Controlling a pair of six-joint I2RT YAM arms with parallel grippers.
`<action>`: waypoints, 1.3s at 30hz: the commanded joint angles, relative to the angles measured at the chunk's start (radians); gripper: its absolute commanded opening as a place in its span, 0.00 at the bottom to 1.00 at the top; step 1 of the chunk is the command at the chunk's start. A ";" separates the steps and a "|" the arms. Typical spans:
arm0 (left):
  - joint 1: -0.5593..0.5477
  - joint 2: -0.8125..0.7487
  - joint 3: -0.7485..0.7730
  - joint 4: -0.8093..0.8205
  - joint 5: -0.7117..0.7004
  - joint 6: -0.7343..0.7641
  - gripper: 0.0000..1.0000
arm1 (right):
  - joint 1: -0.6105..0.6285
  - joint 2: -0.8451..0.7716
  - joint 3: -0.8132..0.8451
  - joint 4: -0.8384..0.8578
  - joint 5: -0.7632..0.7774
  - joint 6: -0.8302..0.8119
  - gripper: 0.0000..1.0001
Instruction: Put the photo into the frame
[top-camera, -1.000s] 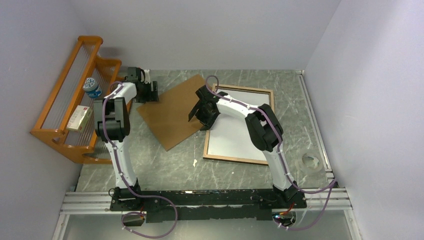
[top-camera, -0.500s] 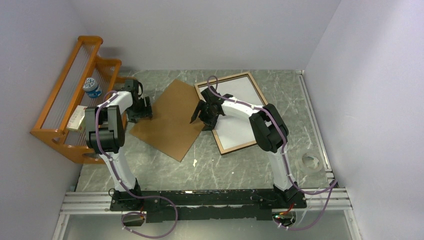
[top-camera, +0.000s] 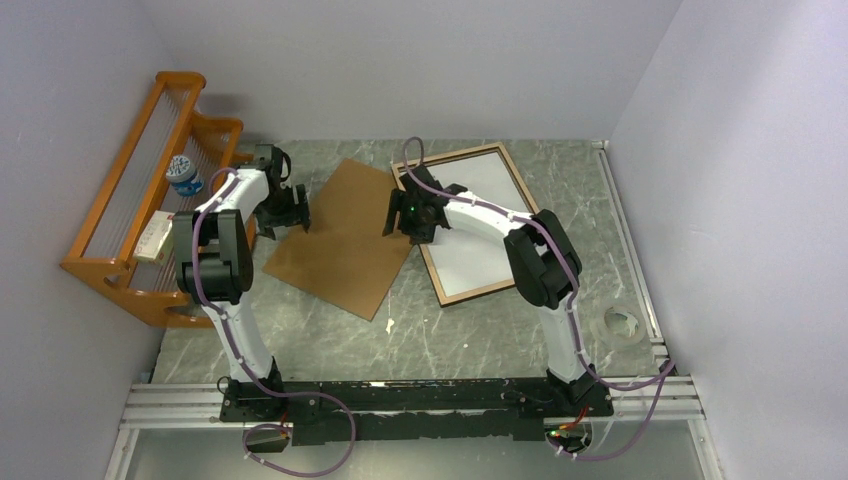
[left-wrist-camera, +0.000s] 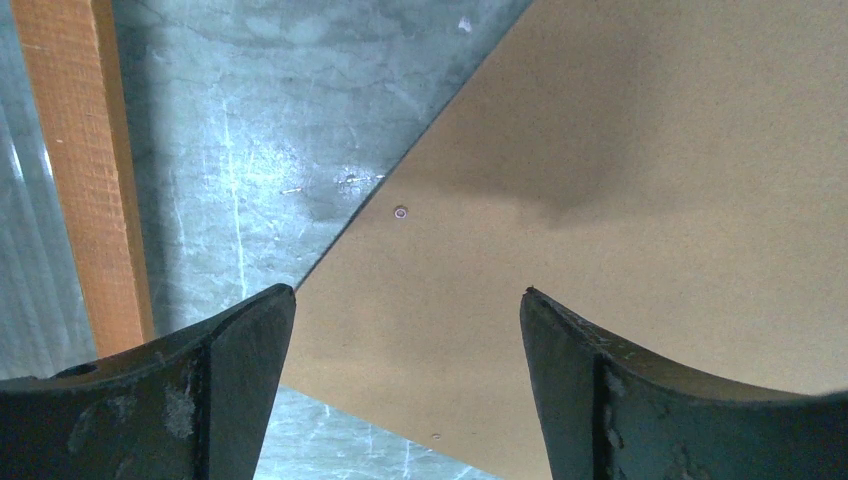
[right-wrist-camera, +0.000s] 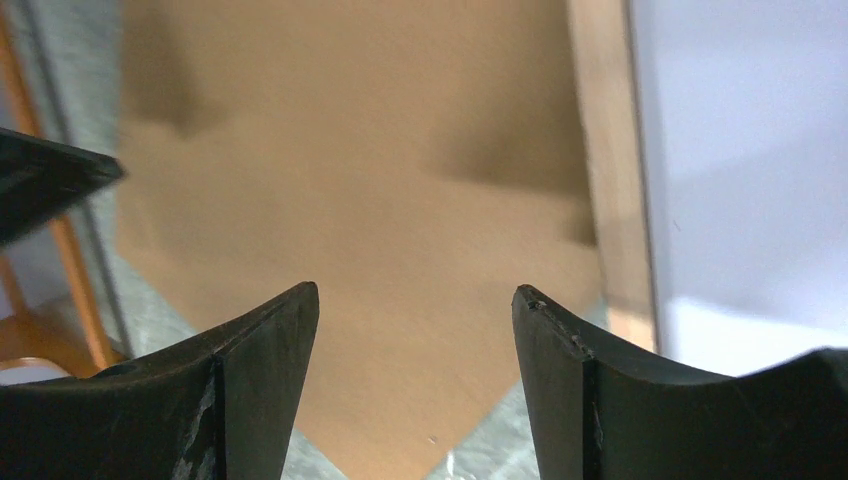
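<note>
- R tool (right-wrist-camera: 415, 295): jaws wide, empty, above the board (top-camera: 340, 240) near its right edge.
- L tool (left-wrist-camera: 405, 300): jaws wide, empty, above the board's left edge, beside the rack (top-camera: 182, 82).
- Frame (right-wrist-camera: 605, 150): flat on the table (top-camera: 330, 340), brown back up. Long axis runs away from the bases, far end leaning left.
- Photo (top-camera: 470, 265): white back up, apparently already inside the frame.
- Key relation: frame and photo lie just right of the R tool, with the left rail just beside the board's right corner. R arm is nearer, L arm well apart.
- Likely next step: board onto frame, moving rightward.
</note>
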 joint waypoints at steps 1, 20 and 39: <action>0.000 0.031 0.047 -0.010 -0.002 0.010 0.90 | 0.000 0.075 0.193 0.068 0.009 -0.099 0.74; 0.001 0.206 0.222 0.113 0.177 0.040 0.92 | -0.023 0.350 0.517 -0.133 0.401 -0.184 0.70; 0.000 0.271 0.261 0.109 0.233 0.036 0.91 | -0.066 0.377 0.542 -0.253 0.537 -0.190 0.76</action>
